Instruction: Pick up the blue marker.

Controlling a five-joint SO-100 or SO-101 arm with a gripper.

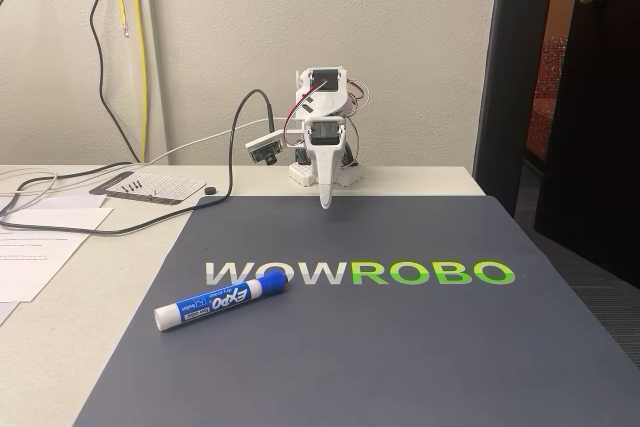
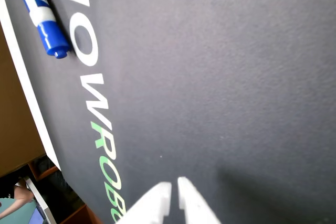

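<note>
**Marker waits near mat's front-left corner as arm hangs folded at the far edge**

Marker and arm sit well apart, the marker on a dark grey mat (image 1: 420, 347) printed with "WOWROBO" (image 1: 360, 273) and the arm on the white table behind it. The blue marker (image 1: 220, 304) lies flat on the mat toward its front-left corner in the fixed view, just in front of the first letters of the logo. Its long axis runs on a diagonal: the blue cap points toward the lettering and the middle of the mat, the white butt end toward the mat's left edge. The white gripper (image 1: 326, 203) hangs tip-down over the mat's far edge, in front of the arm's base, with its fingers drawn together and nothing between them.

From the tool, the marker lies forward and to the left as the fixed view shows it, across the logo. Any reach would likely need the arm to swing that way and extend, with the wrist turned so the jaws cross the barrel rather than run along it.

The wrist view, turned on its side, shows the gripper (image 2: 174, 186) tips nearly touching, only a thin slit parting them, a detail too small to read from the fixed camera. There the blue marker (image 2: 41, 11) appears at the top-left corner, cap end nearest the lens. The fixed view alone shows papers (image 1: 40, 242) and cables (image 1: 120, 172) on the table left of the mat, and a dark door (image 1: 590, 97) at right.
</note>
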